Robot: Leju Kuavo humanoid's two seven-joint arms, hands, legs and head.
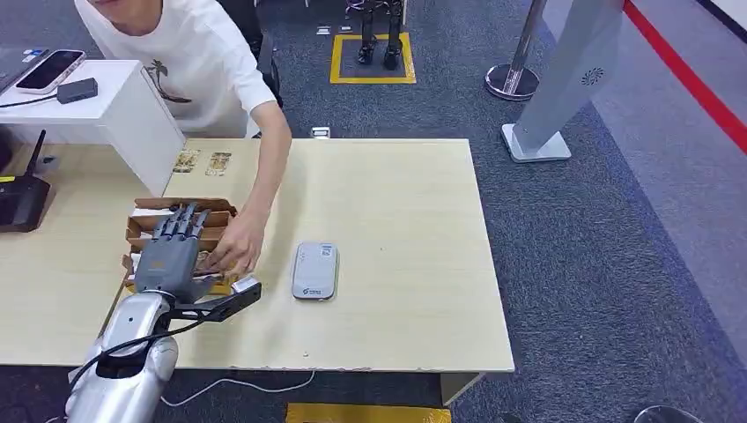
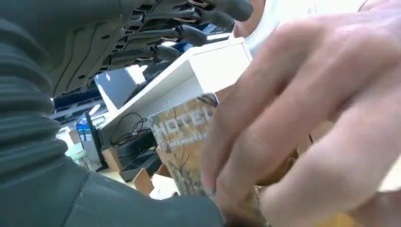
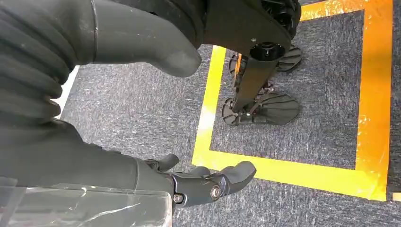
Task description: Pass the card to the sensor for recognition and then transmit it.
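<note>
We see a light wood-grain table point(image 1: 396, 229) standing on dark blue-grey carpet point(image 1: 599, 256), with a white raised shelf unit point(image 1: 114, 110) at its far left and a black router point(image 1: 22, 198) on the left edge. On the far floor, we note a yellow taped square point(image 1: 373, 60), a chrome stanchion base point(image 1: 511, 81) and a grey leaning panel on a flat foot point(image 1: 564, 79). A red stripe point(image 1: 687, 75) borders a lighter grey floor strip at the far right.
</note>
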